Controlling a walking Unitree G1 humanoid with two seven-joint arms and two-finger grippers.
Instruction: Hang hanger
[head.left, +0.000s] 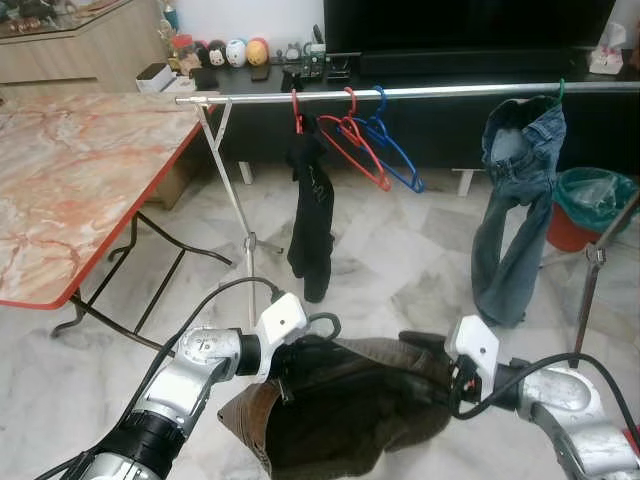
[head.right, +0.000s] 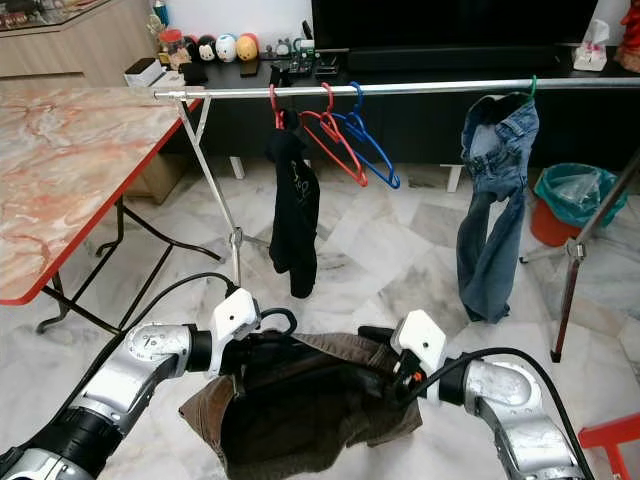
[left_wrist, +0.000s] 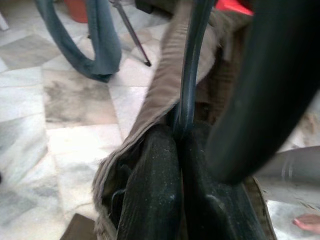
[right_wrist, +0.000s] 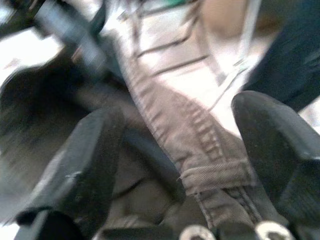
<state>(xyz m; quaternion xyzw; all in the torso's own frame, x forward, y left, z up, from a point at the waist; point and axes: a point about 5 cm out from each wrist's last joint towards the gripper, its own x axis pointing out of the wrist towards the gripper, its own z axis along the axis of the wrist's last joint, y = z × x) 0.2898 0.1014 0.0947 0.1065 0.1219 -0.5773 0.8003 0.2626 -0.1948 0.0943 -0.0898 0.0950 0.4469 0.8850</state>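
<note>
1. Looking at where things stand, the hanger (head.left: 322, 322) with the brown trousers (head.left: 345, 405) draped on it sits low between the two arms, held clear of the marble floor (head.left: 420, 265), while the rail (head.left: 400, 92) it must go onto runs crosswise well above and ahead.
2. That gap is what the coming move turns on, I'd say: the load has to travel up and forward, and the rail's long axis lies left to right across the robot's front.
3. The left gripper (left_wrist: 181, 137) is pinched tight on the hanger's dark wire, fingers (left_wrist: 150, 190) pressed together with the trouser waistband bunched against them; its arm is bent, forearm reaching inward.
4. The right gripper (right_wrist: 177, 150) stands wide, its fingers (right_wrist: 272, 145) either side of a seamed fold of the trousers without closing on it; that arm also angles inward from the right.
5. The hook curls up just beside the left wrist, so the left arm seems the one to carry it.
6. On the rail, free stretch lies between the blue hanger (head.left: 392, 150), next to a red hanger (head.left: 352, 148) and a black garment (head.left: 312, 215), and the jeans (head.left: 515, 205) near the right end.
</note>
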